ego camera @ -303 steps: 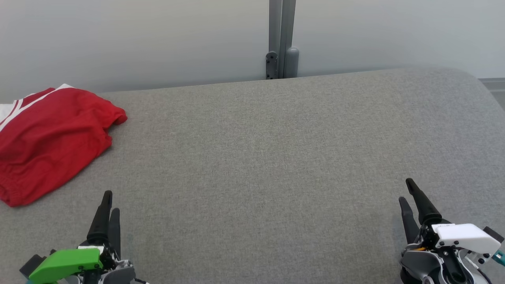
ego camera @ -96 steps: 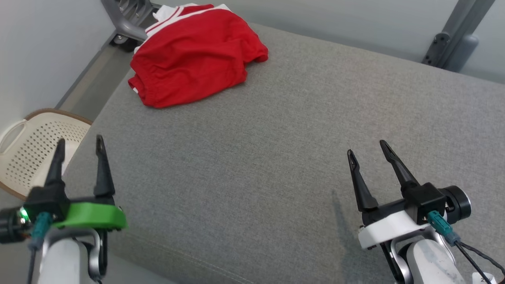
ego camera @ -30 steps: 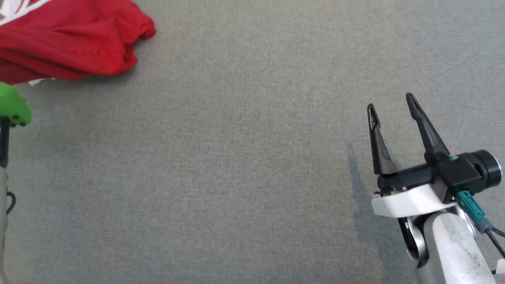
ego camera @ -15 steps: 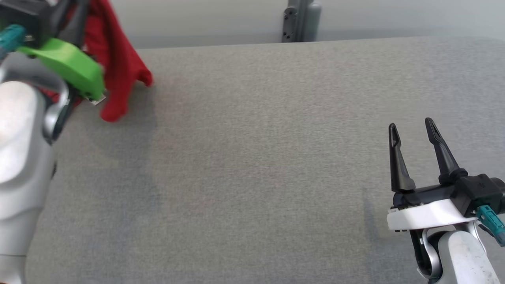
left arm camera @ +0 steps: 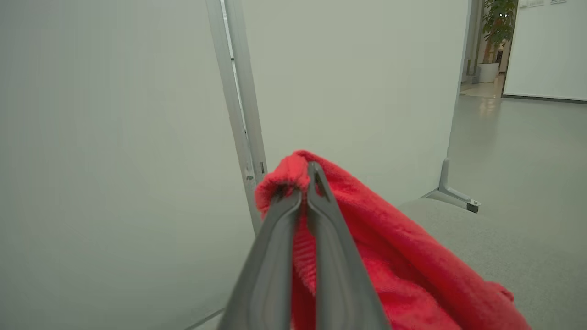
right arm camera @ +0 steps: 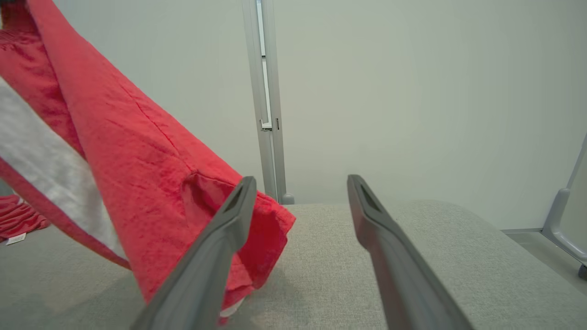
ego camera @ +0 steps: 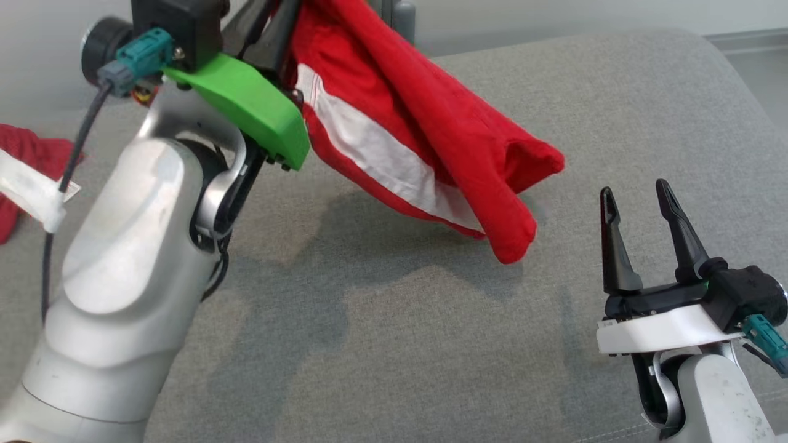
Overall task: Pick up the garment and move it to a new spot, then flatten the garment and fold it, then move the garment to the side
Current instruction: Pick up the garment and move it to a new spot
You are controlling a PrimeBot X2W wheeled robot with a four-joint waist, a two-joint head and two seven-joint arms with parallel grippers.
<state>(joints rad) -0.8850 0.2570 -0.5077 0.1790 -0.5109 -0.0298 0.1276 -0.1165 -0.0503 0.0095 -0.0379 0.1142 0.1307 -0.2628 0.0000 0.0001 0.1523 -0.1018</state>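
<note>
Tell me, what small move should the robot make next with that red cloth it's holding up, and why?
Probably lower the left gripper so the red garment settles on the grey cushion. The left gripper is shut on the garment's edge, the cloth hangs bunched above the cushion's middle, and the right gripper stands open and empty beside its lower end.

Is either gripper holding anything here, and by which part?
The left gripper pinches the red garment by a bunched edge, jaws shut. The right gripper is open and empty.
</note>
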